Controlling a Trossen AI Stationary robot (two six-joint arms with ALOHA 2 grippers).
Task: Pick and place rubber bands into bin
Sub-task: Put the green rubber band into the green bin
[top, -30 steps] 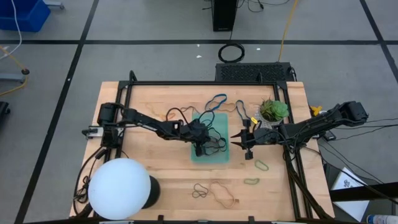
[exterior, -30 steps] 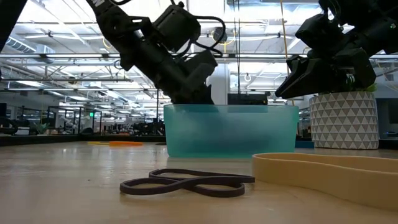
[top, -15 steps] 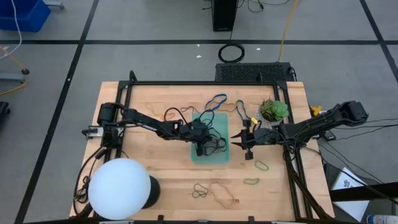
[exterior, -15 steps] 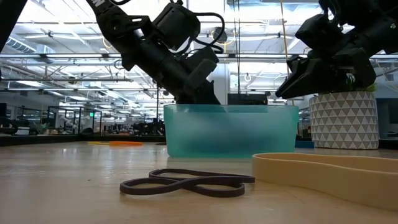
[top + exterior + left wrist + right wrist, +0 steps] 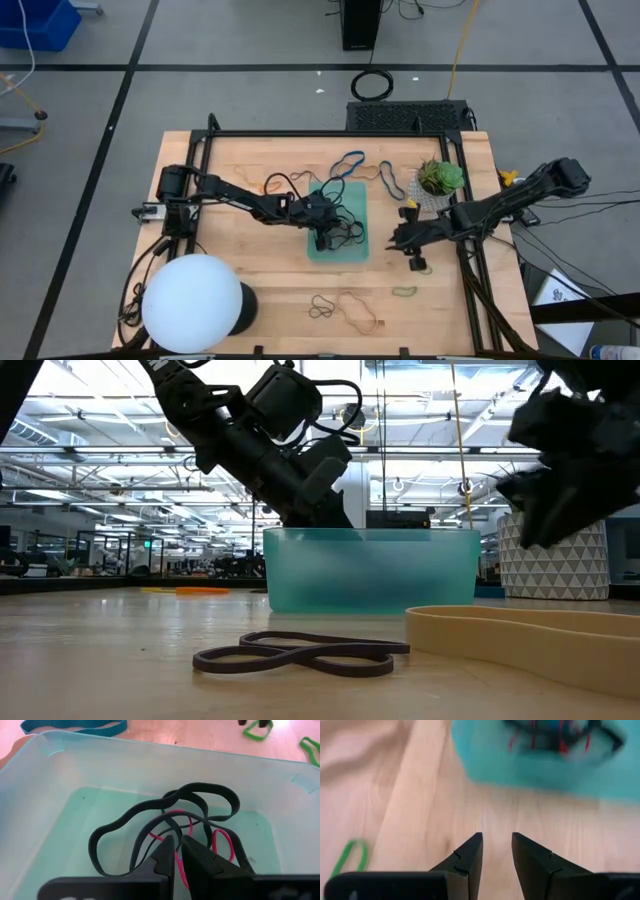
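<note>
The teal bin (image 5: 357, 192) sits mid-table and holds black rubber bands (image 5: 200, 795) and a red rubber band (image 5: 222, 840). My left gripper (image 5: 322, 240) reaches down into the bin, its fingers (image 5: 177, 845) closed to a narrow slit among those bands. My right gripper (image 5: 394, 243) is open and empty. It hovers over bare wood just right of the bin, which shows blurred in the right wrist view (image 5: 530, 765). A green band (image 5: 347, 857) lies on the table beside it. My left gripper comes from above, slanting down into the bin. A strand of the red band (image 5: 176, 857) runs in the slit between its two fingers, and a black band's strand (image 5: 155, 830) meets the fingertips. Both bands lie slack on the bin's floor.
Loose bands lie around the bin: blue (image 5: 347, 162) at the far side, black (image 5: 322, 305), tan (image 5: 358, 312) and green (image 5: 404, 292) near the front edge. A potted plant (image 5: 440, 178) stands at the far right. A white globe (image 5: 192, 303) sits front left.
My right gripper has swung toward the table's near edge and a little to the right, away from the bin's side, staying open. My left gripper has stayed in the bin, with only a slight shift early on.
</note>
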